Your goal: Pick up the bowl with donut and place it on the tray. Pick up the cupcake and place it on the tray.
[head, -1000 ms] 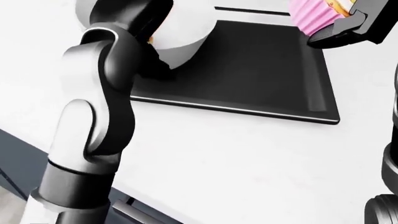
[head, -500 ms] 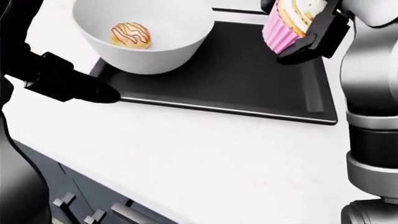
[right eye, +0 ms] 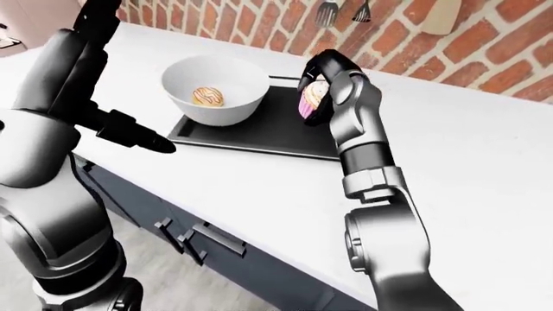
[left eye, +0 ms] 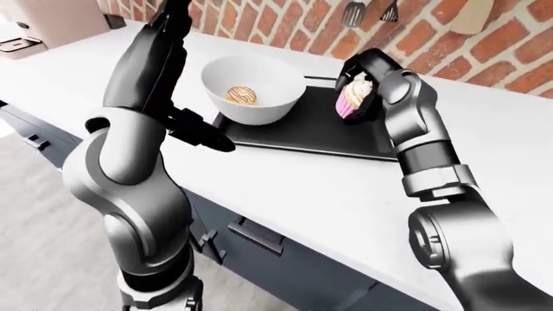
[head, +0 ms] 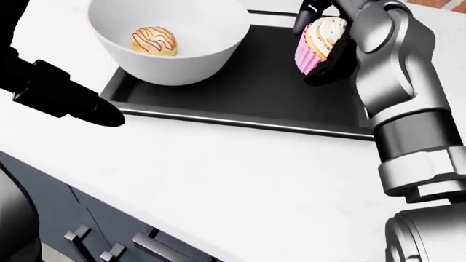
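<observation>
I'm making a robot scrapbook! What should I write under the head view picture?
Right hand holds a pink cupcake above the black tray where the white bowl with its donut already sits.

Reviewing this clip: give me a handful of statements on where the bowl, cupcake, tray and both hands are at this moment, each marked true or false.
1. The white round bowl holding a striped glazed donut stands on the flat black tray. True.
2. The pink-wrapped cupcake stands on the tray, free of any hand. False: the right hand grips it, tilted, above the tray.
3. The left hand is closed round the bowl. False: it is off the bowl, over the white counter to the tray's left in the head view.
4. The donut lies inside the bowl. True.
5. The tray sits on the floor. False: it lies on the counter.
</observation>
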{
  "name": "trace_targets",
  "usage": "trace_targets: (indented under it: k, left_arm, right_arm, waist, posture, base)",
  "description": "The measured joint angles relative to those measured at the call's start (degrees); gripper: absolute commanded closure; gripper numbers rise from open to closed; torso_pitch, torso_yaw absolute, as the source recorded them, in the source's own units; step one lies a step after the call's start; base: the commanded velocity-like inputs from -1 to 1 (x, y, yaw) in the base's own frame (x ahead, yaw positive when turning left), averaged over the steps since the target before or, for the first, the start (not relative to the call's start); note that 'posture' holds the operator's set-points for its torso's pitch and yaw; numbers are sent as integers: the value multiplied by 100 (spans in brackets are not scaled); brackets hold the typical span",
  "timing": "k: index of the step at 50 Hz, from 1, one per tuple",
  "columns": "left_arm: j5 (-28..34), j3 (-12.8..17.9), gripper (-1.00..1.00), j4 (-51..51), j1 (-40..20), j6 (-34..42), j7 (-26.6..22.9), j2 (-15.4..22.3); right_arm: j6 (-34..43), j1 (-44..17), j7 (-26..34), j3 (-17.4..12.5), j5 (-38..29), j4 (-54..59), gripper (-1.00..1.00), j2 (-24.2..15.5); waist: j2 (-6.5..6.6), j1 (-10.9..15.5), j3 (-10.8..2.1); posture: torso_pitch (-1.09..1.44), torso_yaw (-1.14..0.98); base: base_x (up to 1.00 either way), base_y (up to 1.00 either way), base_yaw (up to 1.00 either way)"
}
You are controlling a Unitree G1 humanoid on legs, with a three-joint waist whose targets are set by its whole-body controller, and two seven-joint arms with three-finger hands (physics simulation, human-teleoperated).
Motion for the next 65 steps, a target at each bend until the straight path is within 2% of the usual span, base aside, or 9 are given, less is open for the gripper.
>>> trace_targets:
  k: [16, 18, 24, 30, 34, 52, 61, 63, 65]
  left_arm:
    - [-92, 20, -100, 135, -20, -12, 98, 52]
    - [-105, 25, -100, 150, 3, -21, 126, 54]
    - [-120, 16, -100, 166, 2, -26, 144, 61]
    - [-117, 25, -100, 136, -6, -29, 134, 78]
    - [-119, 26, -100, 117, 14, -31, 133, 76]
    - [-113, 55, -100, 85, -56, 4, 69, 139]
    - [-76, 48, -100, 67, -114, 33, 22, 141]
    - [-49, 41, -100, 52, -128, 52, 3, 131]
    - [-14, 24, -100, 49, -163, 72, -24, 117]
  right_arm:
    - [-176, 93, -318, 38, 49, 356, 100, 71]
    - [-181, 109, -336, 38, 55, 389, 81, 72]
    - [-199, 127, -383, 46, 64, 438, 58, 88]
    - [-201, 141, -375, 50, 68, 400, 6, 84]
    - [-196, 172, -375, 49, 67, 379, -11, 89]
    - [-238, 229, -338, 49, 82, 363, -12, 75]
    - [-105, 328, -53, -64, 102, -128, -23, -174]
    - [-55, 390, 0, -110, 102, -292, -32, -227]
    - [-15, 473, 39, -138, 106, -439, -77, -253]
  waist:
    - [-9, 10, -7]
    - [-9, 10, -4]
    - [-11, 9, -5]
    - [-13, 12, -13]
    - [-17, 13, -17]
    - [-23, 18, -14]
    - [-36, 31, -2]
    - [-46, 28, -4]
    - [-56, 25, -8]
  posture:
    - [0, 0]
    - [0, 0]
    - [0, 0]
    - [0, 0]
    - [0, 0]
    - [0, 0]
    - [0, 0]
    - [0, 0]
    - [0, 0]
  base:
    - [0, 0, 0]
    - [0, 0, 0]
    - [0, 0, 0]
    - [0, 0, 0]
    - [0, 0, 0]
    - [0, 0, 0]
    - [0, 0, 0]
    - [0, 0, 0]
    - [0, 0, 0]
